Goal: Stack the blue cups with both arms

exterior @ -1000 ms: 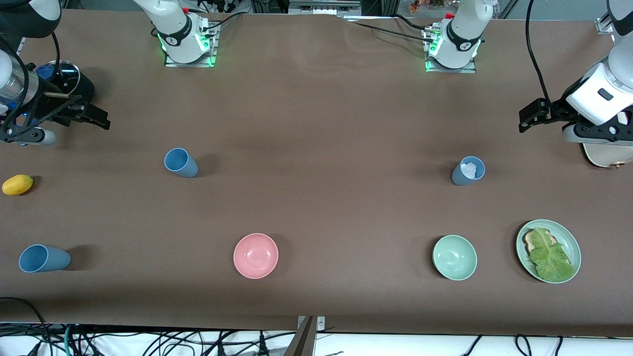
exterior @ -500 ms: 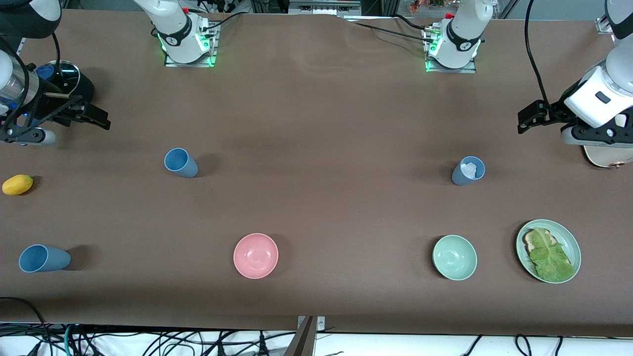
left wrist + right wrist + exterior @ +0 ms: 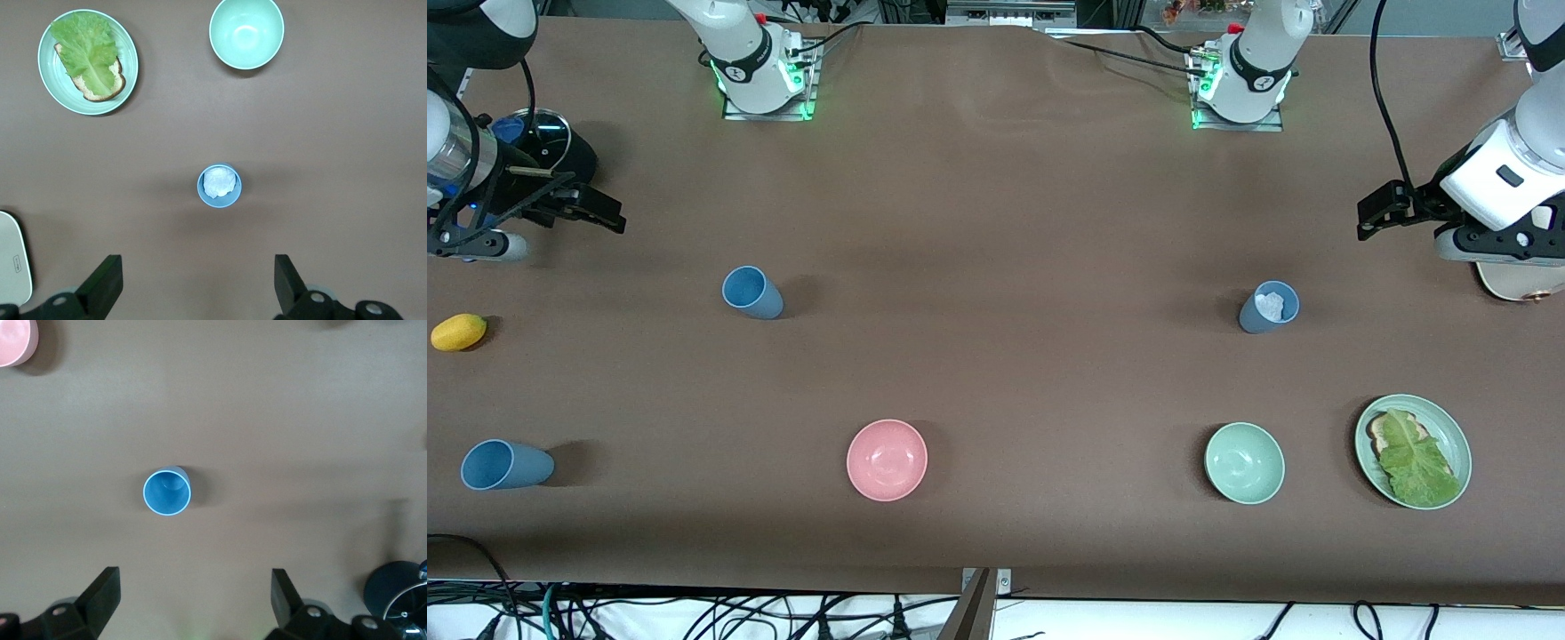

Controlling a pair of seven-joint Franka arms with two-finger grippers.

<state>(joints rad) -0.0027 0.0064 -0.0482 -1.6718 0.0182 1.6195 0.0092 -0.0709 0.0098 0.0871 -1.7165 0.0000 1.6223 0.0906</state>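
Note:
Three blue cups stand on the brown table. One cup is toward the right arm's end and shows empty in the right wrist view. A second cup toward the left arm's end holds a white crumpled lump, also seen in the left wrist view. A third cup is nearer the front camera at the right arm's end. My right gripper hangs open and empty above the table, short of the empty cup. My left gripper hangs open and empty, short of the filled cup.
A pink bowl, a mint-green bowl and a green plate with bread and lettuce lie nearer the front camera. A yellow fruit and a black round object are at the right arm's end. A beige board lies under the left hand.
The left arm's hand has not shifted. The right arm and all the cups are where they were.

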